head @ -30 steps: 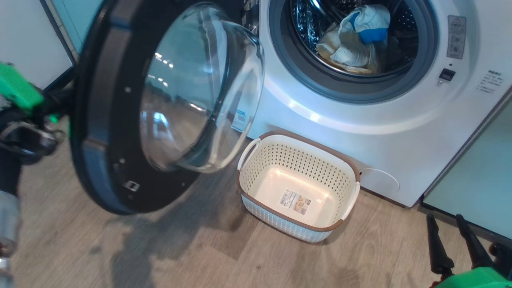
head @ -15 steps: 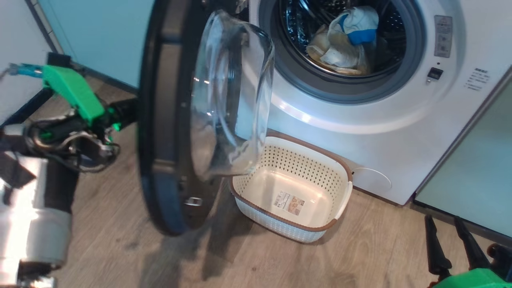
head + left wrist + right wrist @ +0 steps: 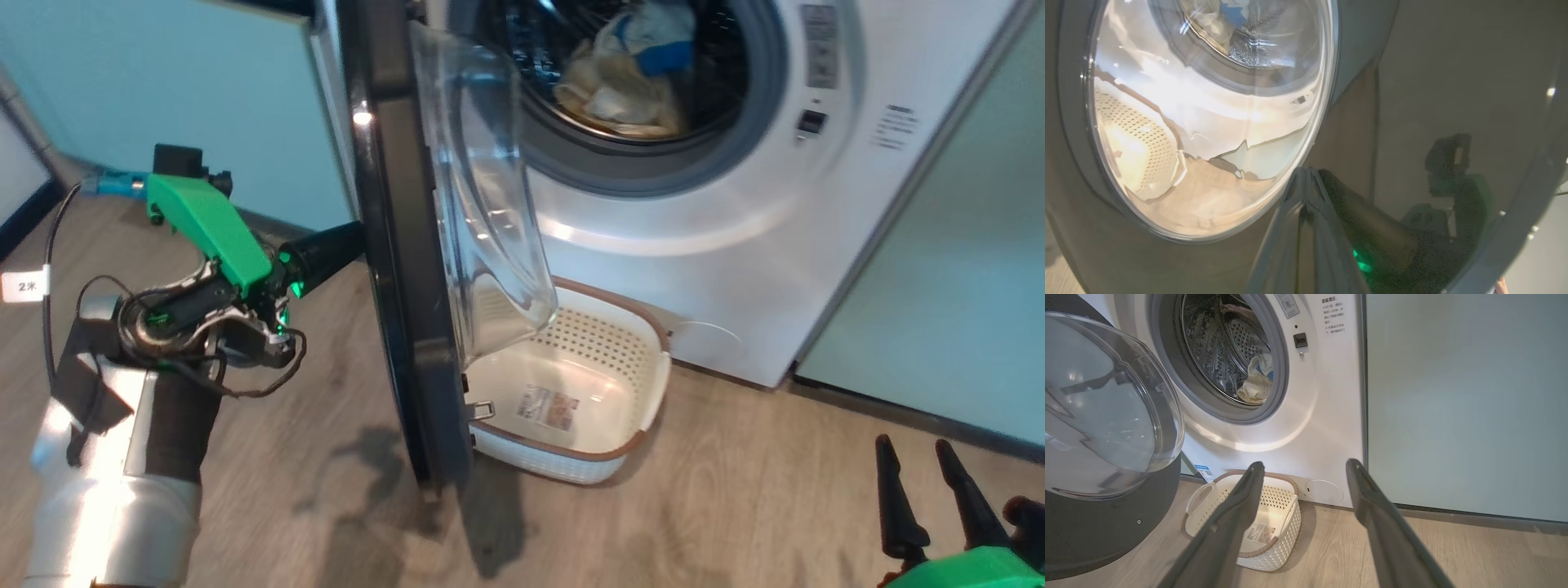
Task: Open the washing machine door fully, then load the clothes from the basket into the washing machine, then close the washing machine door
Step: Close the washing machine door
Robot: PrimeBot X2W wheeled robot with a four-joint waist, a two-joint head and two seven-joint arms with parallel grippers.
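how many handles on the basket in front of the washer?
2. Both are on the cream perforated plastic basket: one white loop handle at the end nearest the black-rimmed glass door, and a second white handle at the opposite end. The one nearest the door is hidden in the head view.

**Floor and cabinets**

A grey-brown plank floor (image 3: 735,498) is running across the lower half of the head view, with dark shadows (image 3: 367,457) lying on it at middle left. A pale-green right cabinet (image 3: 947,269) is standing upright, with a dark plinth (image 3: 906,415) running along its foot. A pale-green left cabinet (image 3: 163,73) is standing at the upper left, and a white panel (image 3: 15,167) is showing beside it at the edge.
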